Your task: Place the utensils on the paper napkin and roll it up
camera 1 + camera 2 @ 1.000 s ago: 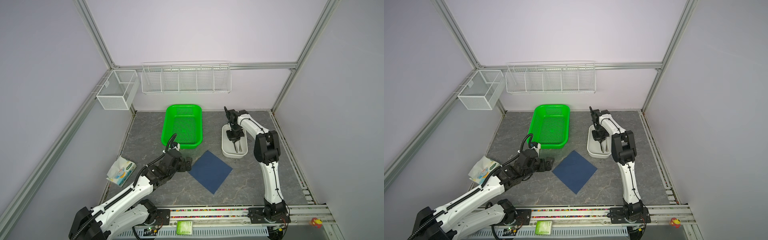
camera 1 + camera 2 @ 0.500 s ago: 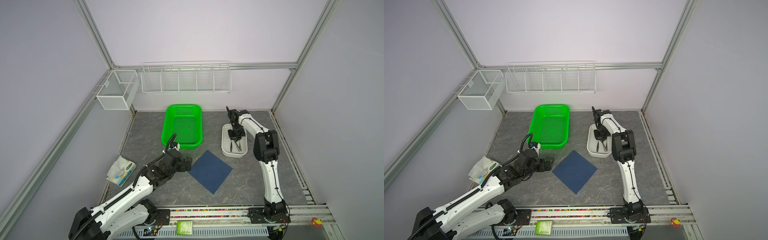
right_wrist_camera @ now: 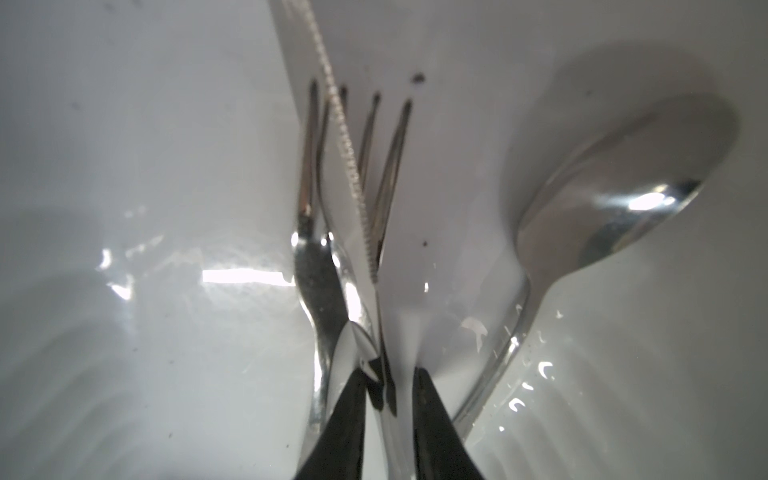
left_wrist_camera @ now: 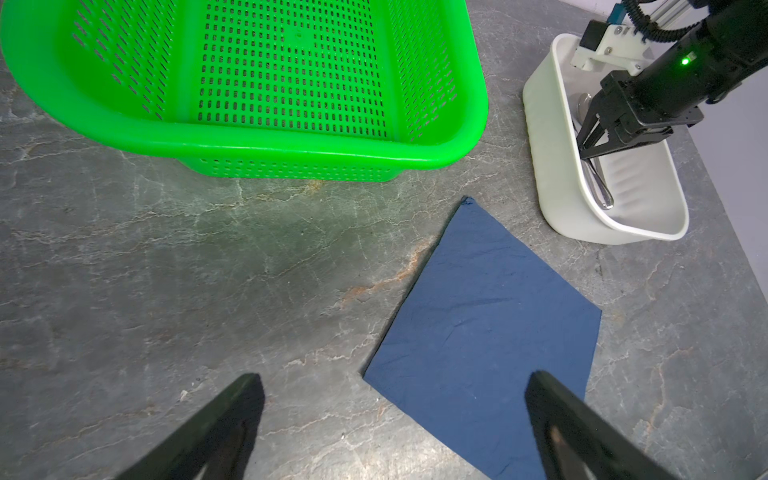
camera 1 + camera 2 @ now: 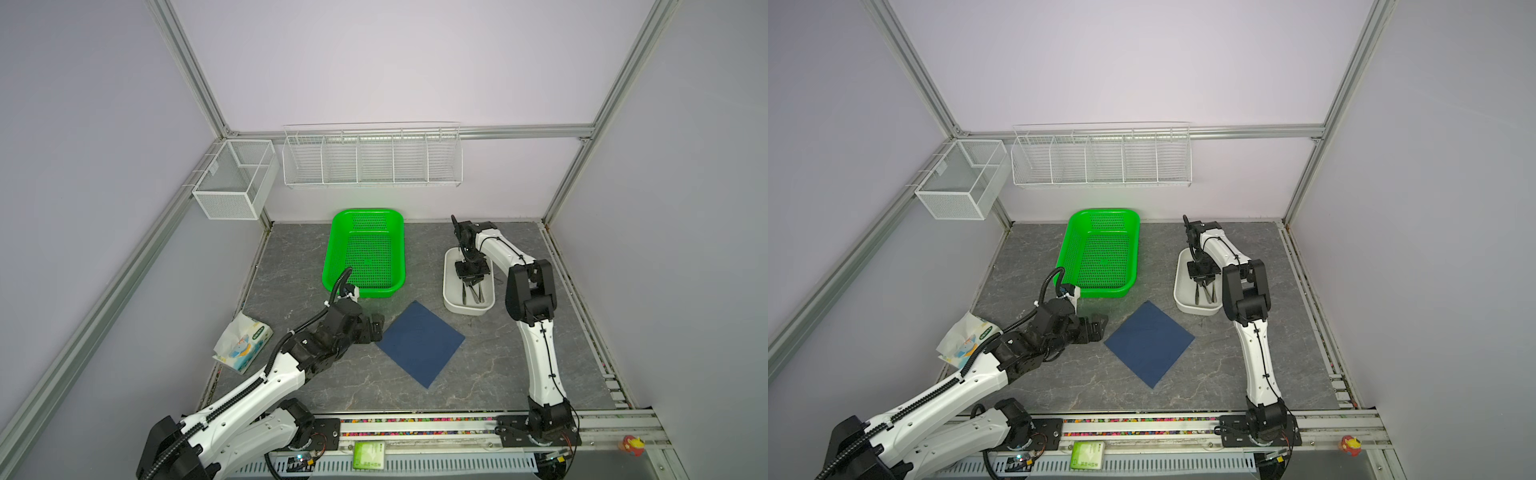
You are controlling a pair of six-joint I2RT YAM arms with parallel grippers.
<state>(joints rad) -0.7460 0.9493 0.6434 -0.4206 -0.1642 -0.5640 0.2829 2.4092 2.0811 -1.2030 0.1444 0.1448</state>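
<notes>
Room: pale lilac walls [image 5: 395, 62] stood on three sides, with silver frame posts [image 5: 195, 70] running up the corners.
Surface: a grey stone-look tabletop [image 5: 498, 365], matt, with pale veins and one rusty streak, lay flat under everything.
Basket: the green basket [image 5: 400, 257] sat at the back of the tabletop, close under the rear wall.
On the walls: a white wire rack [image 5: 372, 158] hung right above the basket, and a white mesh box [image 5: 235, 183] hung up and to its left.
Napkin: there it was, the dark blue napkin [image 5: 420, 343], spread flat and turned like a diamond, just in front of the basket's right corner.
Tub: the white tub [image 5: 448, 286] stood apart, to the basket's right.
Cutlery: the knife [image 3: 351, 174], fork [image 3: 320, 299] and spoon [image 3: 623, 199] all lay in that tub, knife over fork, spoon alongside.
Right gripper: the right gripper [image 3: 390, 372] was down in the tub, its fingers a narrow gap apart on either side of the knife's handle; whether they pinched it could not be told.
Left gripper: the left gripper [image 5: 377, 329] was low in front of the basket, at the napkin's left corner, fingers spread wide and holding nothing.
Tissue pack: the tissue pack [image 5: 243, 347] lay front-left of the basket.
</notes>
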